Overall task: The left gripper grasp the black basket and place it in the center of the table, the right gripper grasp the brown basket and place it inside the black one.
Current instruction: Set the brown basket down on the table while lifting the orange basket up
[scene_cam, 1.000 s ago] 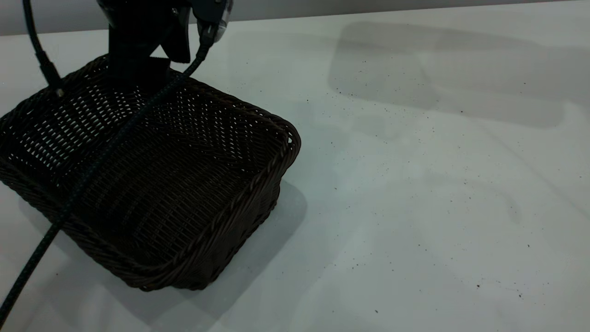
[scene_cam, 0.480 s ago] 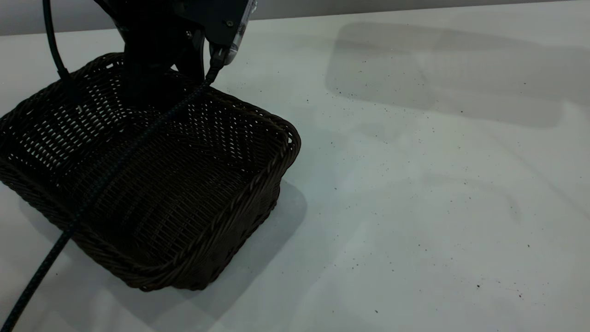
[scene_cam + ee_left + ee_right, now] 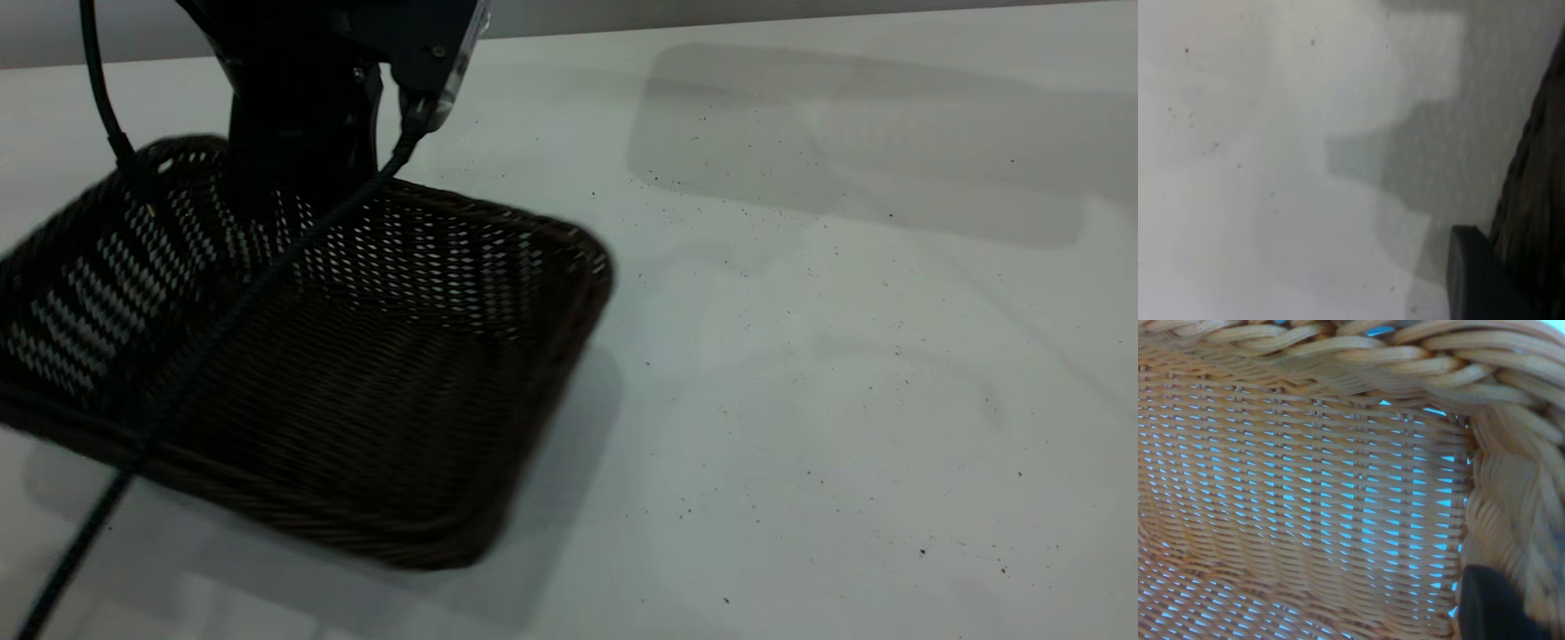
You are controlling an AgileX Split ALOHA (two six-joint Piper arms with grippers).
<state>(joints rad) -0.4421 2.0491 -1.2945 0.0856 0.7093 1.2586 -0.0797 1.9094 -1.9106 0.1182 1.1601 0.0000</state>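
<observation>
The black basket [image 3: 382, 400] is at the left of the table [image 3: 800, 356], lifted and tilted, with its far side up. My left gripper [image 3: 293, 191] is shut on its far rim. In the left wrist view one black finger [image 3: 1475, 280] lies against the basket's dark rim [image 3: 1538, 187], above the white table. The right wrist view is filled by the inside of the brown basket [image 3: 1305, 507]. One black finger [image 3: 1488, 607] of my right gripper [image 3: 1521, 603] presses on the inner wall just under the braided rim. The right gripper and the brown basket are out of the exterior view.
A braided black cable [image 3: 178, 382] hangs from the left arm across the black basket to the front left corner. A broad soft shadow [image 3: 845, 133] lies on the table at the back right. The table carries only small dark specks.
The black basket has come off the table, tilted and swung a little to the right with the left gripper. One second ago it rested flat and the gripper was lowering onto its far rim.
</observation>
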